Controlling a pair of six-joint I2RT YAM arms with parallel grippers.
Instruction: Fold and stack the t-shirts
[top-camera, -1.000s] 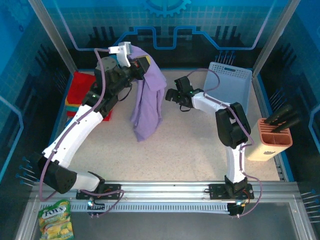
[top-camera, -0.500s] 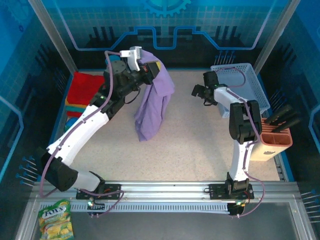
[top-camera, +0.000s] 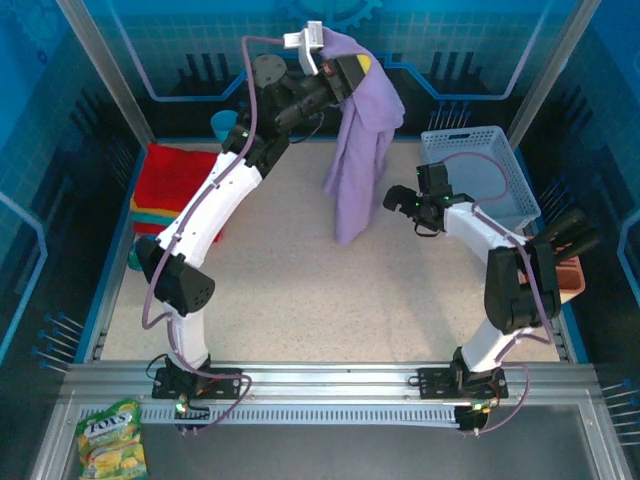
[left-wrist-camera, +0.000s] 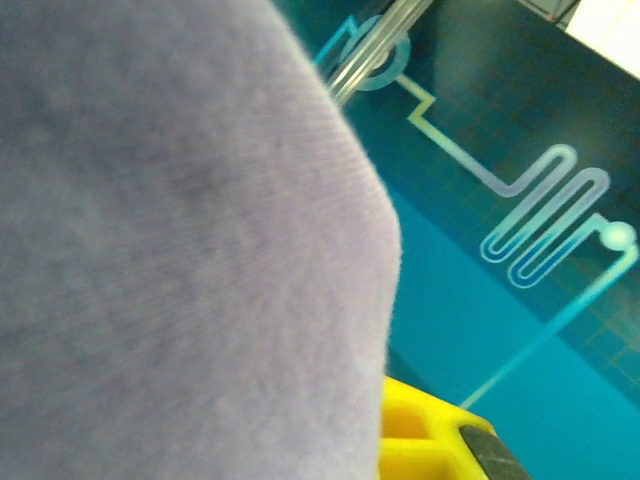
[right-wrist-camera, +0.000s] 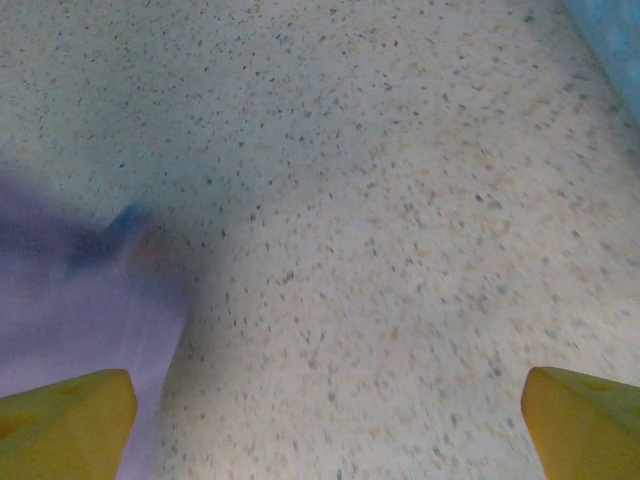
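The left tool (top-camera: 345, 75) is pressed shut on a bunch of the lavender-purple cloth t-shirt (top-camera: 358, 150), held high at the far side of the cell; in the left wrist view the cloth (left-wrist-camera: 150, 250) covers the left side, with one yellow fingertip (left-wrist-camera: 425, 440) showing beneath it. The shirt hangs from this tool in a long, twisted drape; whether its lower end touches the surface I cannot tell. The right tool (top-camera: 397, 205) sits low, just beside that lower end, its jaws spread wide and holding nothing; in the right wrist view the right tool (right-wrist-camera: 320, 425) has its yellow tips at the two bottom corners, and the lavender cloth (right-wrist-camera: 70, 310) lies blurred by the left one.

Below both is the beige speckled stone-look worktop (top-camera: 300, 290); blue panels with pale circuit-line patterns wall it in.

At the worktop's left edge, well apart from the hanging shirt, lies the folded red t-shirt (top-camera: 170, 180) on top of a folded yellow-orange t-shirt (top-camera: 140, 212); at the right rear stands the pale blue plastic lattice basket (top-camera: 480, 165), near the right tool.
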